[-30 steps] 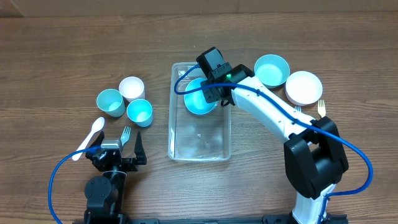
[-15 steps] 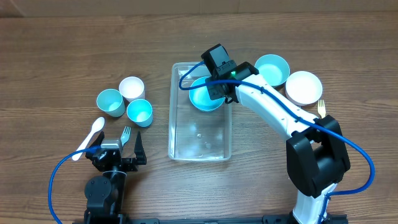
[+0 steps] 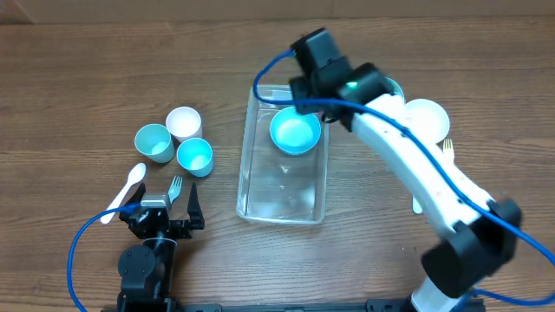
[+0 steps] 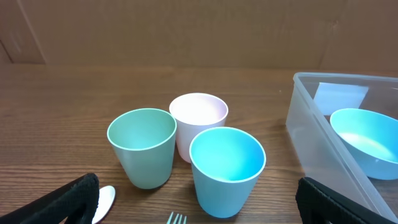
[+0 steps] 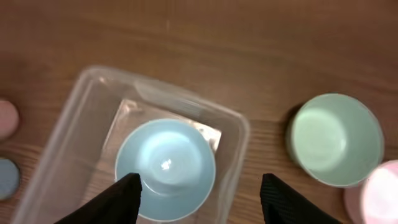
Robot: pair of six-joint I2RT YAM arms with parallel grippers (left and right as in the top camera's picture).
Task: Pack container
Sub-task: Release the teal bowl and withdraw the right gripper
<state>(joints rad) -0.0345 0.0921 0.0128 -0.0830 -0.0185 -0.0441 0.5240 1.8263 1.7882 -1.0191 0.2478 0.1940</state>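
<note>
The container (image 3: 246,165) is a clear rectangular tub in the middle of the table, also seen in the left wrist view (image 4: 311,127) and the right wrist view (image 5: 240,133). A teal bowl (image 3: 295,132) (image 5: 165,165) (image 4: 367,140) rests inside at its far end. My right gripper (image 3: 323,82) (image 5: 202,200) hovers above that end, open, with nothing between its fingers and the bowl well below them. My left gripper (image 3: 165,208) (image 4: 196,208) stands open near the front left, holding nothing.
Three cups stand left of the tub: teal-green (image 3: 153,141), white (image 3: 184,123), blue (image 3: 194,156). A white spoon (image 3: 126,189) and a fork (image 3: 175,186) lie by the left gripper. A teal bowl (image 5: 334,140), a white bowl (image 3: 425,117) and a fork (image 3: 448,149) sit right.
My right gripper has opened and let go of the teal bowl, which now sits in the container. The gripper has risen and drawn back toward the far side. The left arm has not moved.
</note>
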